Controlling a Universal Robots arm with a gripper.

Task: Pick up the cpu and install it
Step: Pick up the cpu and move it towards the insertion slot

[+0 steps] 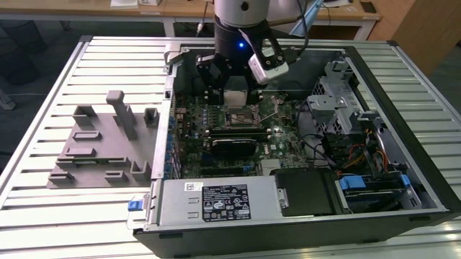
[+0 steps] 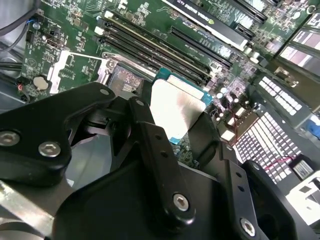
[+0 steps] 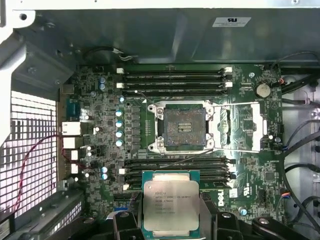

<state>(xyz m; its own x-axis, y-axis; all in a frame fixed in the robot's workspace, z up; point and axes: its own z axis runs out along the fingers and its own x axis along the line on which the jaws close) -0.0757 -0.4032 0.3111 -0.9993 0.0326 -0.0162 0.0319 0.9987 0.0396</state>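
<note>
Fixture: on the exterior view's left, the grey plastic fixture (image 1: 101, 145) sits on the slatted tabletop (image 1: 43, 216), just beside the open computer case (image 1: 288, 232).
Tool: my tool (image 1: 232, 89) hangs inside the case over the motherboard (image 1: 284, 135). It is still wide open on the cpu, one finger on each opposite edge. I judge that grip spares the underside contacts.
Cpu: the cpu (image 3: 170, 207) is clear of the board, held above the memory slots (image 3: 220, 167) and just short of the socket.
Facing: its metal plate is turned up toward the first wrist view, and I read it as roughly level with the board.
Long axis: it is nearly square. The slightly longer run seems to lie across the memory slots, with its edges squared to the socket frame.
Socket: the socket (image 3: 182, 127) is bare. Its load plate (image 3: 240, 130) is swung open to one side, which I take as ready for the chip.
Right side: the drive cage (image 1: 335, 97) and cables (image 1: 360, 156) stand well apart from my tool.
</note>
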